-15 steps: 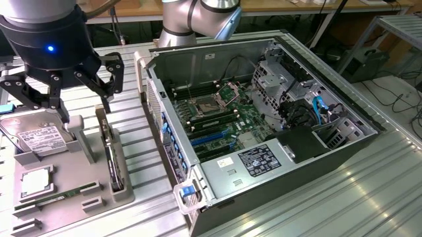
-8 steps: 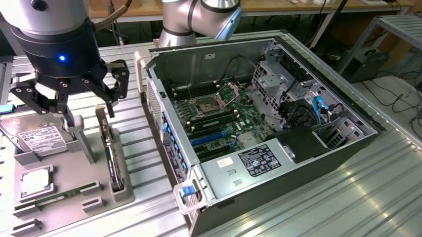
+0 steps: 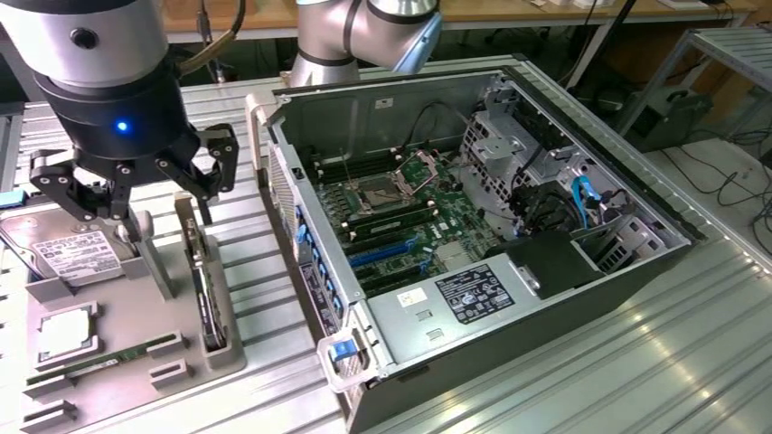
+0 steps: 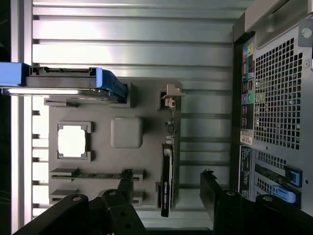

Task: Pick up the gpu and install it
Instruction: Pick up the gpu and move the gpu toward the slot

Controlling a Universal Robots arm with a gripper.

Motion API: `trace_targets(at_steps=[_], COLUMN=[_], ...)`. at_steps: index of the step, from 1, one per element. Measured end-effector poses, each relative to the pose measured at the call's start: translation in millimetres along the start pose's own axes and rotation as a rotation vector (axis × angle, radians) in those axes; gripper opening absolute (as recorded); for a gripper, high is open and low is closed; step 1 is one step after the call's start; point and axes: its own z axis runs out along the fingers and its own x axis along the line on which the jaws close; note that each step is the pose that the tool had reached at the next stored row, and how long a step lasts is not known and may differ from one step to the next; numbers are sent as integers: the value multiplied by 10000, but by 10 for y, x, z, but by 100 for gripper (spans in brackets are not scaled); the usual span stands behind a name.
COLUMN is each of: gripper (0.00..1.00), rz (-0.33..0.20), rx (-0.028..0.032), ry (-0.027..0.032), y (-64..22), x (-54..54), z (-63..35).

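hand open wide, empty, above the gpu. gpu stands on edge in tray, beside the case.

Showing near-black along the gpu, with pale beige at its bracket, inside the grey tray. Gleaming silver in ribbed stripes across the counter around the tray. Glowing blue on the drive caddy at the tray's edge.
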Motion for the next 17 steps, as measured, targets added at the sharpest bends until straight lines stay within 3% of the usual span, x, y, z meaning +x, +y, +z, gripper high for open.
trace_targets(at_steps=[17], gripper=[66], rz=[95], rx=[0], ry=[-11], y=[-65], x=[2], z=[300])
